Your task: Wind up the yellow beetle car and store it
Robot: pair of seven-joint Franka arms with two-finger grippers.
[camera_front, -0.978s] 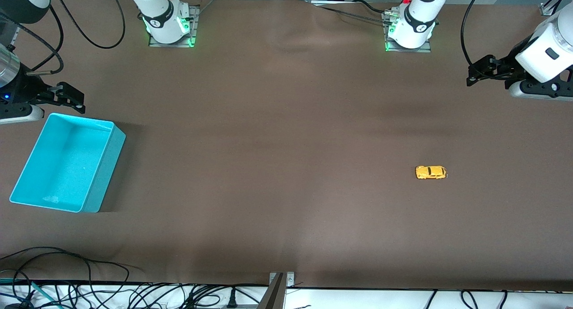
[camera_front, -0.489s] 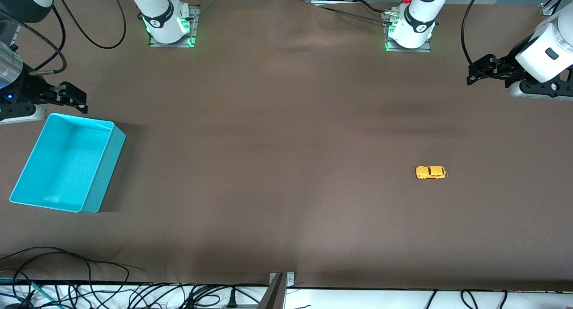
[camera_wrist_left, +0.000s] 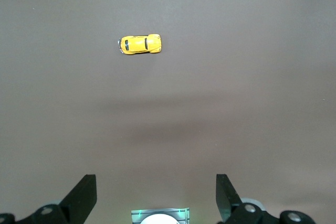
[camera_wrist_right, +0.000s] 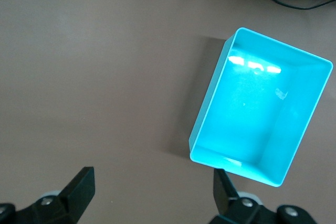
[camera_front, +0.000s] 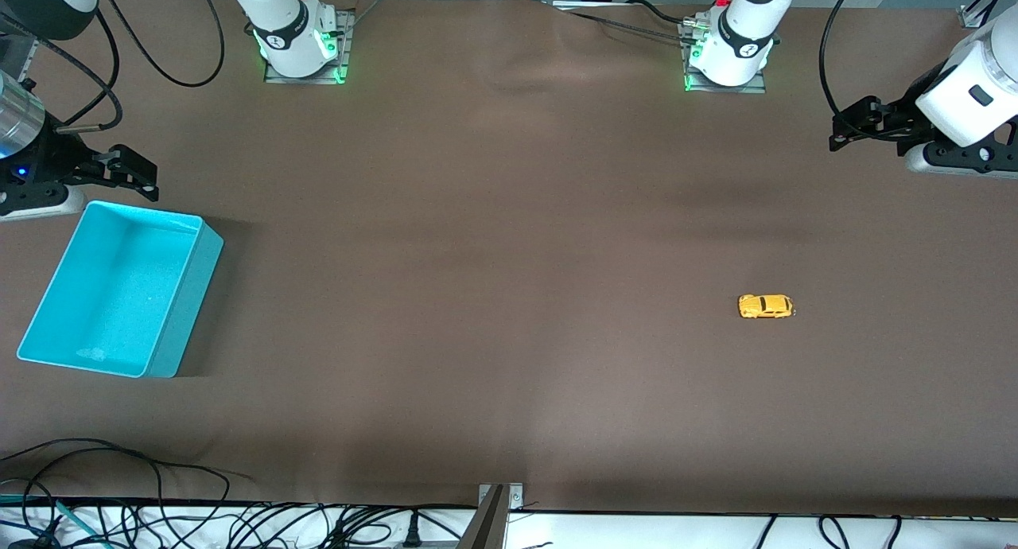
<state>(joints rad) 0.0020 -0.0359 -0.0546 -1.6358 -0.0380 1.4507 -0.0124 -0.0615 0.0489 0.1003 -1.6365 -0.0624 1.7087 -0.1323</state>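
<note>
while nothing of the task looks begun, the front view shows the yellow beetle car [camera_front: 766, 306] on its wheels on the bare desk [camera_front: 509, 294] toward the left arm's end, well apart from the empty turquoise bin [camera_front: 191, 294] at the right arm's end. left wrist view: the left pincer [camera_wrist_left: 156, 195] hangs open and empty above the desk, car ungrasped. right wrist view: the right pincer [camera_wrist_right: 152, 190] hangs open and empty above the desk just beside the bin; winding and storing both remain.

car [camera_front: 766, 306]: yellow (dark windows) | bin [camera_front: 171, 342]: turquoise | table [camera_front: 493, 255]: brown
</note>
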